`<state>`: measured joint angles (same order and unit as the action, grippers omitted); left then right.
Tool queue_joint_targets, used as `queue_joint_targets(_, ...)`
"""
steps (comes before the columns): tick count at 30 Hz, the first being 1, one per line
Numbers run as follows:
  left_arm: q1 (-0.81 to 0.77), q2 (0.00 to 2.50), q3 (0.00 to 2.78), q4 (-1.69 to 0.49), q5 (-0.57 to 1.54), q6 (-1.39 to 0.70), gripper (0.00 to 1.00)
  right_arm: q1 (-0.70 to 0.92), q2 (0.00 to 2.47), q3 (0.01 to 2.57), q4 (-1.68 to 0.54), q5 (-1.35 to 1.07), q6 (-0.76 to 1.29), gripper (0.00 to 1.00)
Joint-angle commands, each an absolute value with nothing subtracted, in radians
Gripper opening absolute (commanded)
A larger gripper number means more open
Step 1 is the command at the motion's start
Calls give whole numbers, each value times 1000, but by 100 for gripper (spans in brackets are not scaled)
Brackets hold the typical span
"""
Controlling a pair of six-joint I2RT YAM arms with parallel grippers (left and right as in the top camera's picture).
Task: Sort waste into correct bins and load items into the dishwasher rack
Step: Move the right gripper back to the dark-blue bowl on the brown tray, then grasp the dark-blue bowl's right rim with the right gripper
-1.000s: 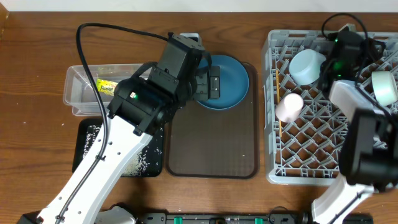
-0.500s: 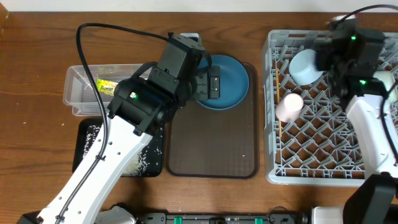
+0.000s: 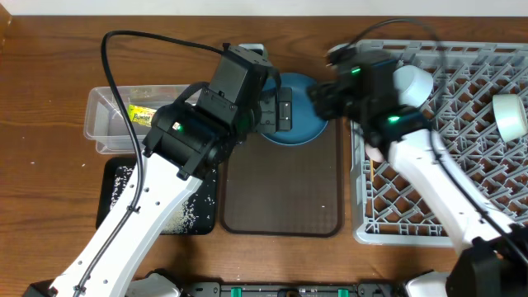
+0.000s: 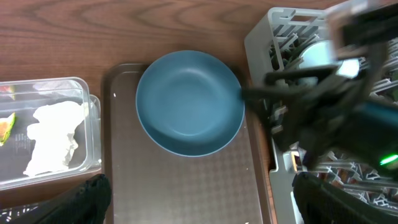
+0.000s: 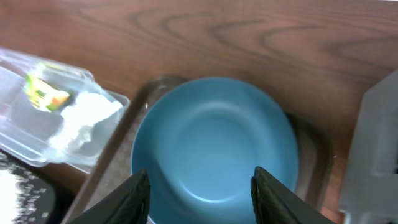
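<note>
The dark blue plate (image 3: 304,115) lies at the far end of the brown serving tray (image 3: 280,198); it also shows in the left wrist view (image 4: 189,102) and the right wrist view (image 5: 214,140). My left gripper (image 3: 282,110) hovers open and empty over the plate's left side (image 4: 202,202). My right gripper (image 3: 326,101) is open and empty high above the plate's right side. The grey dishwasher rack (image 3: 462,190) holds the pale blue-white bowl (image 3: 412,82) and the mint-green bowl (image 3: 511,115). The pink cup is mostly hidden behind my right arm.
The clear tub (image 3: 107,124) at the left holds the snack wrapper (image 3: 140,113) and the white tissue (image 4: 53,134). The black tray (image 3: 120,186) in front of it holds white grains. My left arm crosses above both bins.
My right arm has swung left from above the rack to over the blue plate. The left arm has not moved.
</note>
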<state>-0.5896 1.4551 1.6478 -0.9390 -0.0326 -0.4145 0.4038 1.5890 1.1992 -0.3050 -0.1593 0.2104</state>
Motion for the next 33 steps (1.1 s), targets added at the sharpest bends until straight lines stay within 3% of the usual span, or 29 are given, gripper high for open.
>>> queue_joint_targets(1, -588, 1457, 1651, -942, -38, -404, 96, 476, 1629, 1196, -315, 72, 237, 51)
queue_joint_targets(20, -588, 1457, 1651, -942, -38, -404, 96, 542, 1835, 1196, -399, 387, 553, 45)
queue_joint_targets(33, -588, 1457, 1651, -942, -38, -404, 96, 553, 1835, 1196, -484, 280, 612, 47)
